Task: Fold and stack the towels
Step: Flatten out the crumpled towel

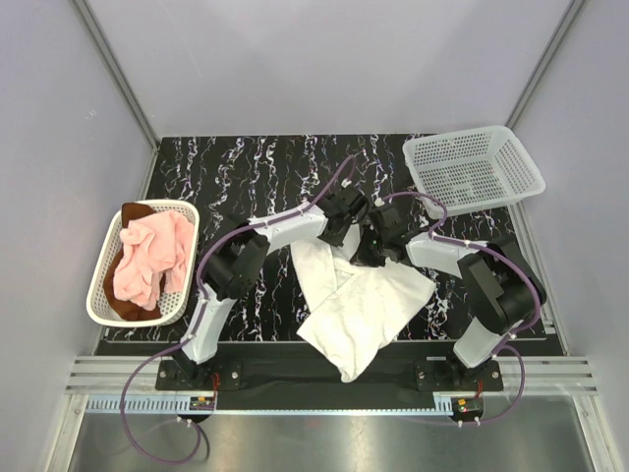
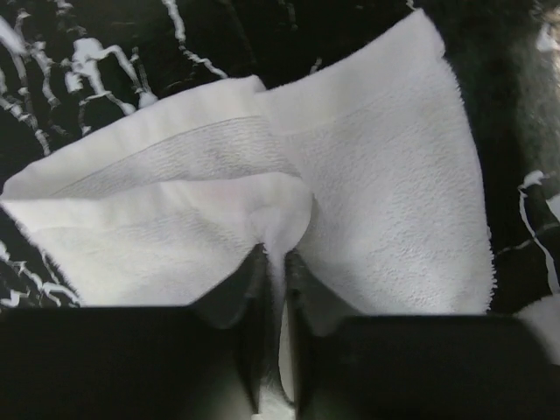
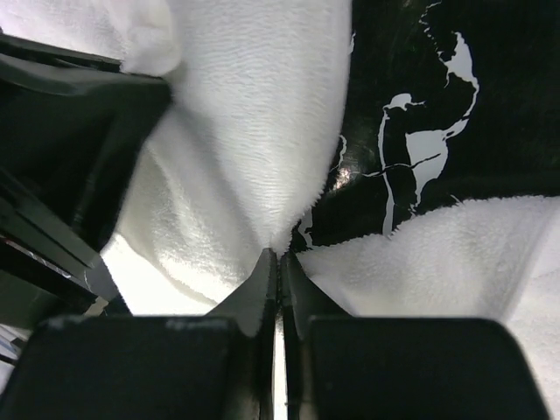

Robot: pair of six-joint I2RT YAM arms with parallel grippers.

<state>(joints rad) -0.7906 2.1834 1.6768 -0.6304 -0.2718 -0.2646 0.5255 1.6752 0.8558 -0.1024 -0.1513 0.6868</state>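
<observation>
Both jaws clenched: left gripper (image 2: 276, 262) pinches a fold of the white towel (image 2: 376, 192); right gripper (image 3: 278, 261) nips its edge; cloth rumpled on the table (image 1: 226, 167).

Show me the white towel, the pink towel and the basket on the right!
White terry cloth towel (image 1: 359, 305): top view, its flat middle.
Pale pink terry cloth towel (image 1: 147, 258): top view, its bunched middle.
Right white plastic mesh basket (image 1: 472, 172): top view, its bare floor.
</observation>
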